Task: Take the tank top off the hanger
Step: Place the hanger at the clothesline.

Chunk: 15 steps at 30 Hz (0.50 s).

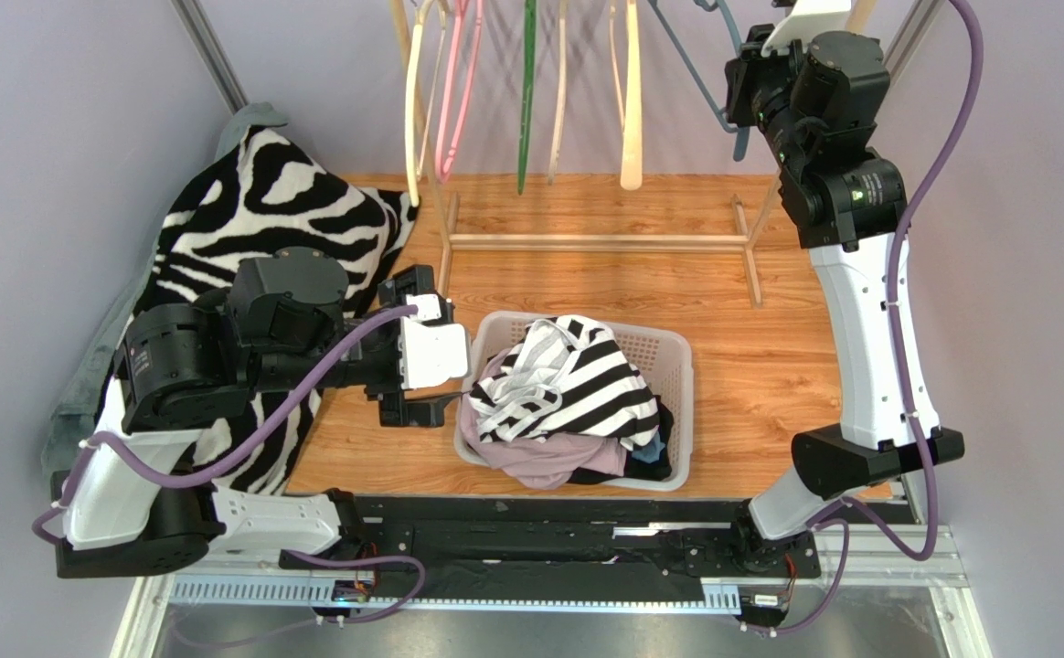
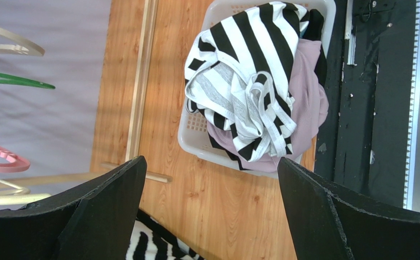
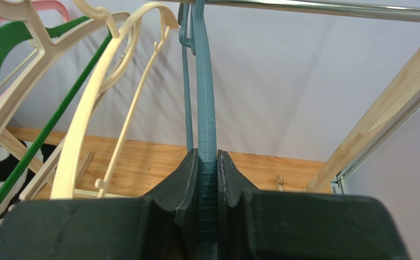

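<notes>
Blue-grey hanger (image 3: 204, 103) clamped by raised right gripper (image 3: 208, 160); left gripper (image 2: 209, 181) gapes.

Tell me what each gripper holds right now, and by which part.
The right gripper is shut on the blue hanger, pinching one of its flat shoulder arms between the fingers. The left gripper is open and holds nothing.

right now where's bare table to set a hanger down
Widest bare wood lies between the basket and the right arm. A narrower strip runs between the rack's base bar and the basket. The left is crowded: zebra cloth and left arm. The basket is heaped.
</notes>
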Tool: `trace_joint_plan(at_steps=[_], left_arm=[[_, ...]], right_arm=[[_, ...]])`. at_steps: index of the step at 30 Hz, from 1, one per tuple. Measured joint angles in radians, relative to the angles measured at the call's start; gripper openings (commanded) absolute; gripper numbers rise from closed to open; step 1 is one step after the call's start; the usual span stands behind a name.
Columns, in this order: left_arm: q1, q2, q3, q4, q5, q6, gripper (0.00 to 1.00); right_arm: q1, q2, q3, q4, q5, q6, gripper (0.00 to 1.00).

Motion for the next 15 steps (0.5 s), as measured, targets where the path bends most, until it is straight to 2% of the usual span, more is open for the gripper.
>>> trace_joint_plan(at_steps=[15], left_arm=[[0.014,-0.039,-0.05,-0.006,-0.02,0.0,0.99]], right_arm=[[-0.026,0.08,0.006,0.032,-0.048,0.023,0.0]])
